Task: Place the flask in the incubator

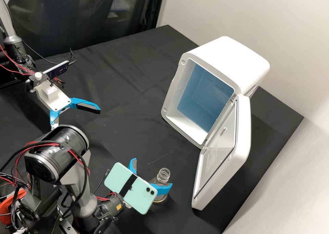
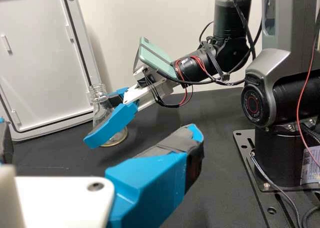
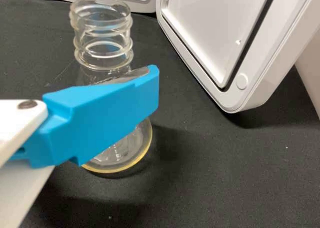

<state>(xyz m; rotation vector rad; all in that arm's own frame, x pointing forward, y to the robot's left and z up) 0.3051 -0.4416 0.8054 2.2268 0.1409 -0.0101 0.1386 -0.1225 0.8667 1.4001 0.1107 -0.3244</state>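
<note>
Flask (image 1: 163, 184): upright, near right, just beside open incubator door (image 1: 241, 131)
Right gripper (image 1: 152, 172): closed on flask
Left gripper (image 1: 76, 119): spread, empty, far left
Risk: off-centre squeeze may tip flask

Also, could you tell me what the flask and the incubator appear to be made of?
The flask looks like clear glass, see-through and glossy with a threaded neck, though clear plastic is possible. The incubator seems smooth white moulded plastic, with a pale blue lining.
</note>
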